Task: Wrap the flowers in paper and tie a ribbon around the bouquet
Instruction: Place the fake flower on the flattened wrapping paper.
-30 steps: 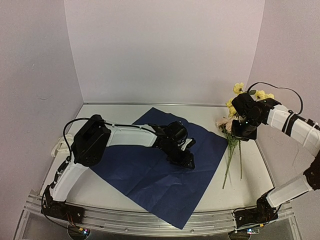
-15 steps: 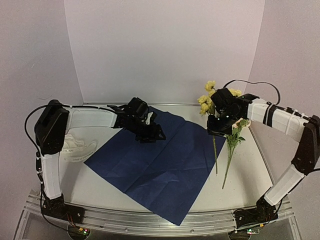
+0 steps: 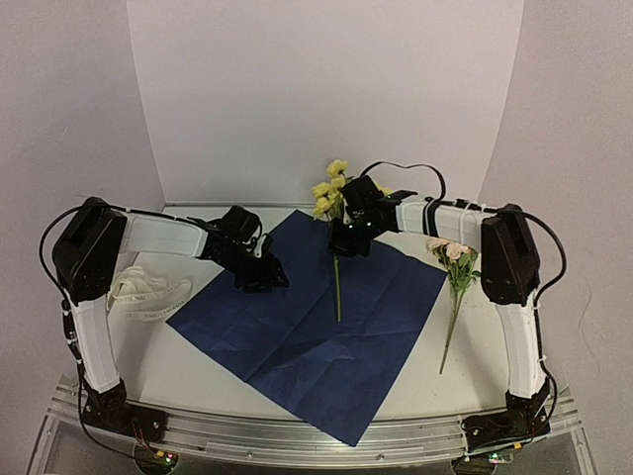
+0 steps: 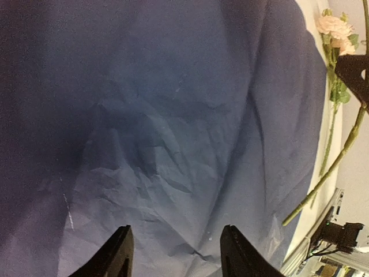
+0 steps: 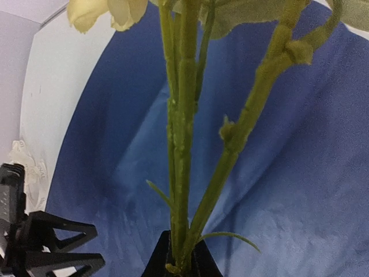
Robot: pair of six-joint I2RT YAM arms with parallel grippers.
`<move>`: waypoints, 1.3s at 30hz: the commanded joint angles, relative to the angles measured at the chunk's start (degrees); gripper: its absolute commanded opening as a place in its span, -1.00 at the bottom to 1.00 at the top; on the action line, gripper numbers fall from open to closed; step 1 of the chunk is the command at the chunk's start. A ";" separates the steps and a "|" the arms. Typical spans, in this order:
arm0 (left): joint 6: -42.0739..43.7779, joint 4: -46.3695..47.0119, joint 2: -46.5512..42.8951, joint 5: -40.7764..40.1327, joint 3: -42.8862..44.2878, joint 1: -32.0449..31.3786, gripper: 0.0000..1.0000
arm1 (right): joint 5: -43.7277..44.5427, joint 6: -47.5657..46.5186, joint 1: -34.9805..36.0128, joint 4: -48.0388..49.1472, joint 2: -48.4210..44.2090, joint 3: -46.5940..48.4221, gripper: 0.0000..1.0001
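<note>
Navy side up, the paper [image 3: 307,336] is laid flat on the tabletop [image 3: 495,366], turned like a diamond, and creases can be seen all over it. The yellow flowers [image 3: 330,188] are held more or less upright over the paper's far part. Their stems are pinched tight between the right fingers [image 5: 160,264], with the blooms above and one long stem hung down toward the sheet; whether its tip touches can't be told. The pink-cream flowers [image 3: 451,251] are laid on the tabletop just off the paper's right corner, stems pointed toward the near edge. The left fingers [image 4: 119,257] are spread fairly wide with nothing gripped, hovered low over the paper near its far left edge. The ribbon [image 3: 148,289] is bunched up on the tabletop near the paper's left corner.
</note>
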 commanded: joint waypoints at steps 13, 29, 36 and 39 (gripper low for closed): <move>10.09 -8.84 15.36 -1.99 13.62 0.50 -0.32 | -1.43 6.47 2.33 3.68 11.05 10.74 -1.00; 12.92 -10.86 17.32 -1.61 16.52 0.46 -0.34 | -1.32 2.55 3.40 -5.07 13.98 18.13 0.01; 13.13 -10.75 16.62 -2.23 15.77 0.55 -0.34 | 3.78 0.31 1.20 -16.40 5.69 15.50 0.61; 13.21 -10.83 16.38 -2.30 15.77 0.62 -0.34 | 11.44 0.04 0.09 -21.90 -3.06 7.25 0.67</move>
